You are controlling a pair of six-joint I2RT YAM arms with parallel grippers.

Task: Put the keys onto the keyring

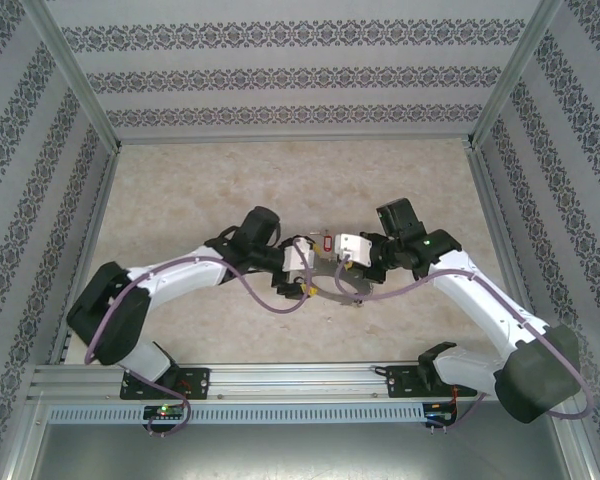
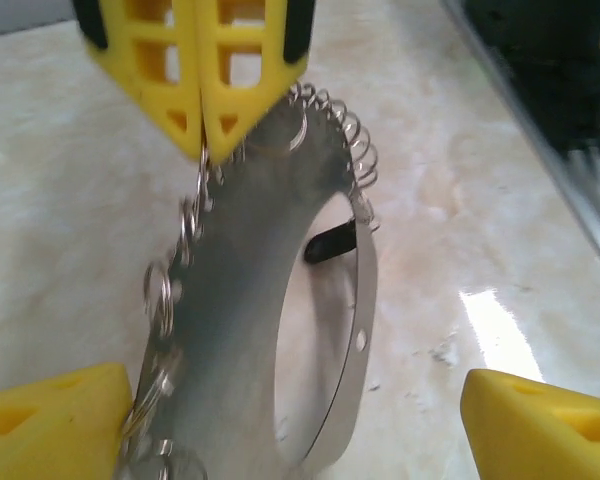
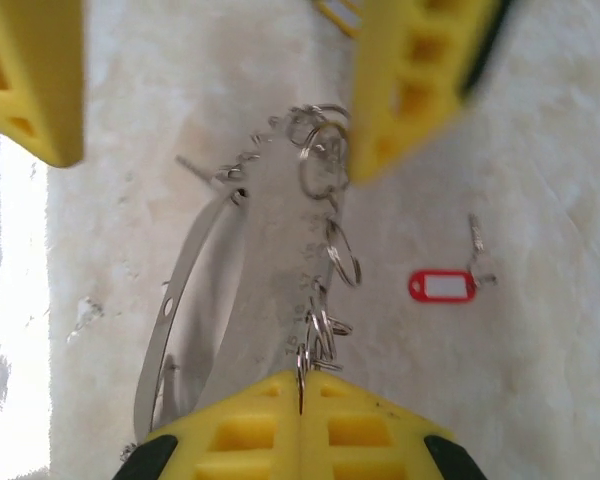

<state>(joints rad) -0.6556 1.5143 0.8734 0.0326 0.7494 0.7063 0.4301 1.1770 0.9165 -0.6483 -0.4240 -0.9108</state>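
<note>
You find the right gripper (image 3: 300,392) clamped shut on the keyring (image 2: 230,300), whose opposite end sits between the wide-open jaws of the left gripper (image 3: 215,130).

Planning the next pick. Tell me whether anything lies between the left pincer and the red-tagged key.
Nothing visible does. The red-tagged key lies alone on the bare table, beside the keyring. The open left pincer straddles that keyring, which the right pincer grips.

Silver keyring (image 2: 230,300), red key tag (image 3: 442,287), marbled beige table (image 3: 560,380)
</note>
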